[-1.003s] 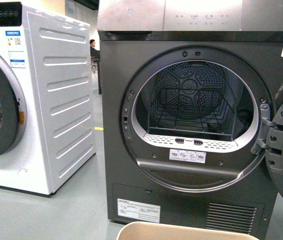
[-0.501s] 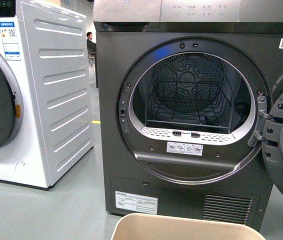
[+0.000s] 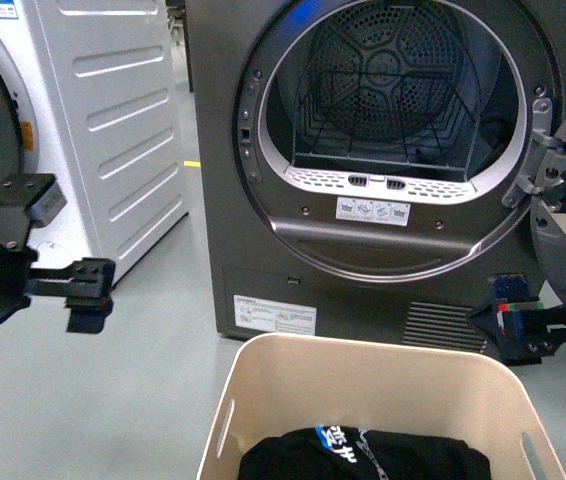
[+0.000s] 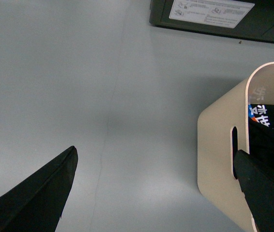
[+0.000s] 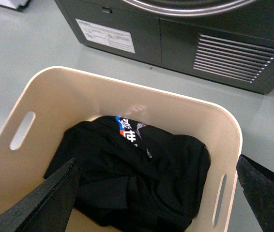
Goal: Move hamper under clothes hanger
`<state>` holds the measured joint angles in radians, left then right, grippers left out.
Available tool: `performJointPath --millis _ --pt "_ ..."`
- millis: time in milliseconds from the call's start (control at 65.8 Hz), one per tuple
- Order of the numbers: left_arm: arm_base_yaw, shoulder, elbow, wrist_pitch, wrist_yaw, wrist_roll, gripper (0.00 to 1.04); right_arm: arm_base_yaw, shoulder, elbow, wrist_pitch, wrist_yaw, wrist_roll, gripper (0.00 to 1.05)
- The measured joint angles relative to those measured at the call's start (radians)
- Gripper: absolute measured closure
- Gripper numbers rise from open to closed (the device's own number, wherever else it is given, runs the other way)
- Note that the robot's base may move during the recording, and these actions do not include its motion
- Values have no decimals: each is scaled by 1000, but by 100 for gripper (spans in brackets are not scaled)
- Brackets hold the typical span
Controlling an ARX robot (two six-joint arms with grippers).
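Flanking the hamper (image 3: 293,400) on the floor just before the dryer (image 3: 213,200), with left hand (image 3: 91,295) and right hand (image 3: 513,330) both spread, empty. Likely to twist or tip it under uneven grip, spilling the black T-shirt (image 3: 363,460); no clothes hanger in sight for aiming.

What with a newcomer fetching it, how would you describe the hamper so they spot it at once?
Find the dark grey dryer with its door open. On the floor before it stands the hamper, holding a black garment. It alone is a beige open tub with slot handles.
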<state>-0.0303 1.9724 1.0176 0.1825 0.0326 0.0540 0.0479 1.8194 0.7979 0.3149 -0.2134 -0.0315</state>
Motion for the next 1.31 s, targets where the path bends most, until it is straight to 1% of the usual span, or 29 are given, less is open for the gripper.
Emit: performJointPath --millis 228,349,516,638,851,1109,1306 --pt "-123 189 215 -111 -35 -31 7 -7 223 150 -35 44 -32 8" --pt "-200 305 343 -172 -59 -68 7 -7 341 244 -40 101 -59 8" --pt "-221 385 406 -204 -60 -113 7 -21 412 307 -54 142 -85 8" --pt "-228 407 417 -209 -56 -130 7 -58 467 352 -66 169 -96 8" --pt "-250 414 428 -210 -25 -160 7 -105 547 370 -61 179 -96 8" --pt "-294 435 428 -219 -2 -183 7 -106 600 362 -37 179 -93 8" --pt "-319 459 437 -257 5 -215 7 -101 604 362 -33 179 -90 8"
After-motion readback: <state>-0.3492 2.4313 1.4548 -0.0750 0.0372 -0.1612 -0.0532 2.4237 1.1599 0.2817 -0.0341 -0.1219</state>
